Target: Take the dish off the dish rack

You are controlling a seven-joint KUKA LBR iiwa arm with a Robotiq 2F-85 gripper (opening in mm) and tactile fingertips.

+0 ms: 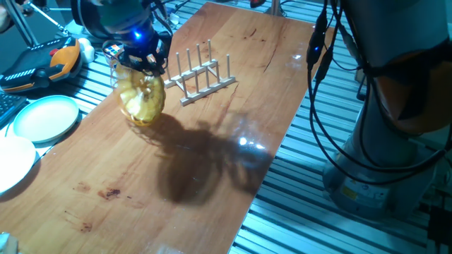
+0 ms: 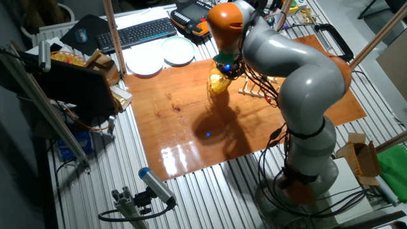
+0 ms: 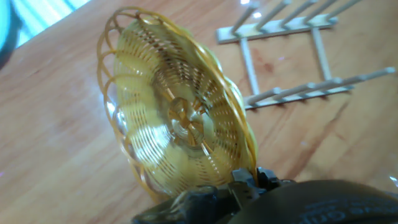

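Note:
The dish is a yellow woven wicker plate hanging on edge just above the wooden table, left of the dish rack. My gripper is shut on the dish's upper rim. In the hand view the dish fills the middle, its open weave and scalloped rim facing the camera, with my fingers clamped on its rim at the bottom. The dish rack, with no dish between its pegs, lies behind it at the upper right. From the other fixed view the dish hangs under my gripper, beside the dish rack.
A pale green plate and a white plate lie off the table's left edge; from the other side they are the pale green plate and white plate. A keyboard and an orange-black tool sit beyond. Cables hang at the right.

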